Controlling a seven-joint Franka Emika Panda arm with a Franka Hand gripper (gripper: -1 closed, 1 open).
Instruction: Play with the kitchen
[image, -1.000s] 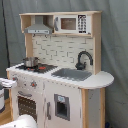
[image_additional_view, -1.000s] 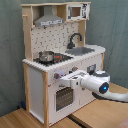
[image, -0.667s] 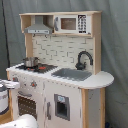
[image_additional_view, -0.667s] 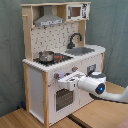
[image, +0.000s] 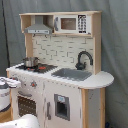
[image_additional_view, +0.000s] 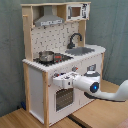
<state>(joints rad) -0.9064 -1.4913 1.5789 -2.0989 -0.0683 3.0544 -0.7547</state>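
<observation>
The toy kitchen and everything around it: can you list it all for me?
Toy kitchen: one, white and light wood, centre in both exterior views.
Pot: one, silver, on the stovetop.
Faucet: one, black, behind the sink.
Sink: one, grey, in the counter.
Hood: one, grey, above the stovetop.
Microwave: one, white, top shelf.
Oven door: one, white with a dark window, below the knobs.
Curtain: grey, behind.
Robot arm: one, white, reaching the kitchen front from the second exterior view's right.

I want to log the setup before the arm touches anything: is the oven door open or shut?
Shut. In both exterior views the oven door sits flush with the kitchen front, no gap showing.
</observation>
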